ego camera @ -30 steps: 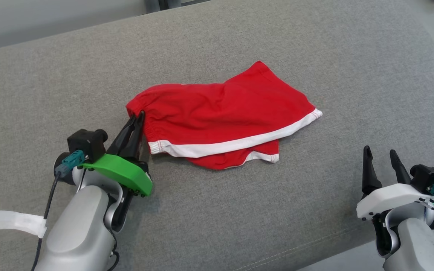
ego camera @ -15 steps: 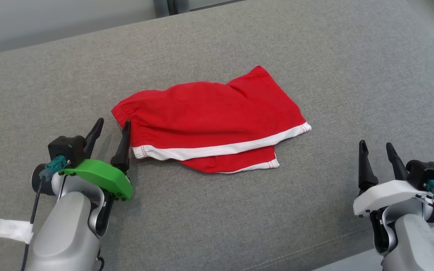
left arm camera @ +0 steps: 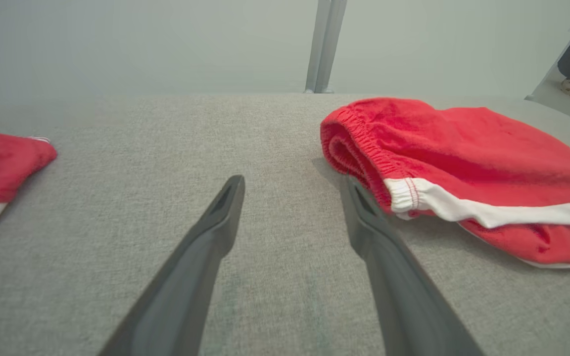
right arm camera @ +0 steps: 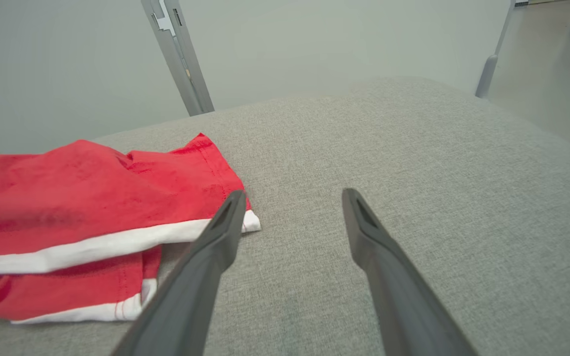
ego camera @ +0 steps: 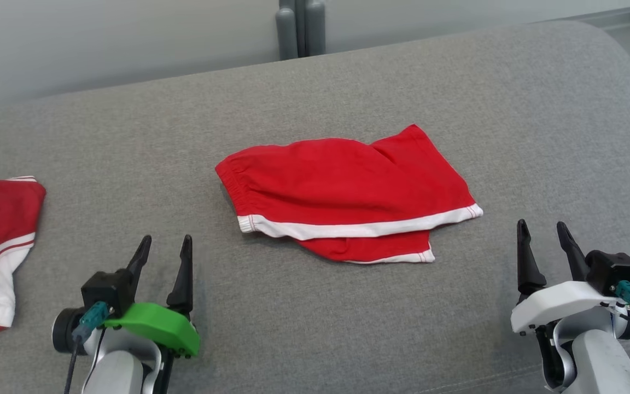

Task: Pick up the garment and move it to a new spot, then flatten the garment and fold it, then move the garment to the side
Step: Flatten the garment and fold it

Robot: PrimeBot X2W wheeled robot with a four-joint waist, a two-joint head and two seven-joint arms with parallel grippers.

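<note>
Finds red shorts folded double at centre of grey cushion, white trim toward robot. Records left gripper and right gripper spread wide, holding nothing, still moving, clear of either end. Judges fold complete, sideways move pending.

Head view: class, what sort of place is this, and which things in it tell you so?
Probably an indoor test room set up for folding clothes: a broad grey fabric-covered surface, red shorts lying on it, and a plain pale wall with a grey post behind.
</note>
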